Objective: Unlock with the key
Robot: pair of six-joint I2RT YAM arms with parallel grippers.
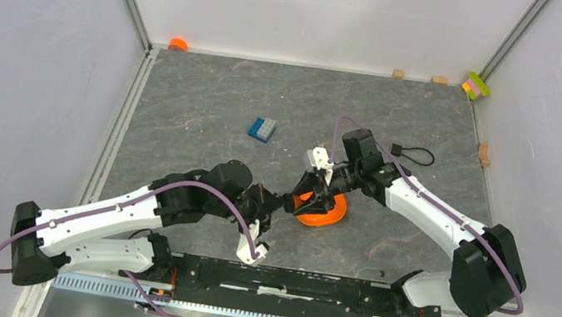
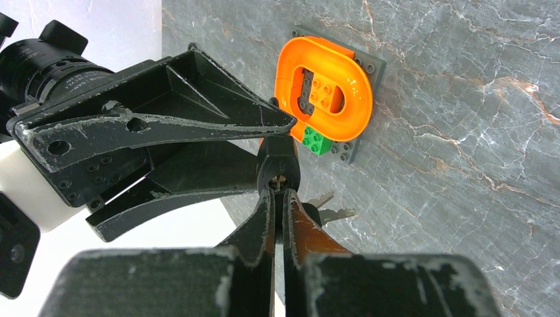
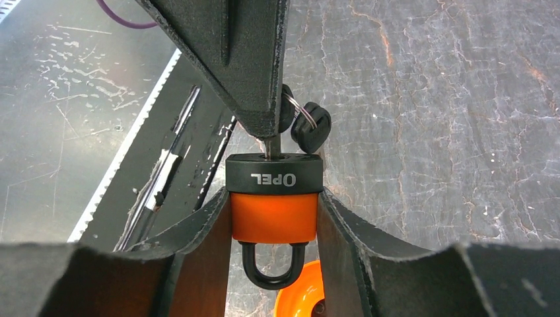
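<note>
Above the middle of the tabletop [image 1: 211, 98], just beside the orange ring piece [image 2: 360, 99]: both arms meeting tip to tip. Right jaws closed snugly on the orange padlock [image 3: 274, 214], 1 finger against each side of its body. Black shackle pointing back toward the right wrist camera, black keyhole end facing away. Left jaws nearly shut, only a thin slit between the 2 fingers, pinching the head of the key [image 3: 269, 146]. Silvery blade of that key entered into the padlock's black end. On a small ring just beside it, a spare key [image 3: 310, 129] dangling free. Farther back on the tabletop, well apart, a blue brick [image 1: 263, 129].
</note>
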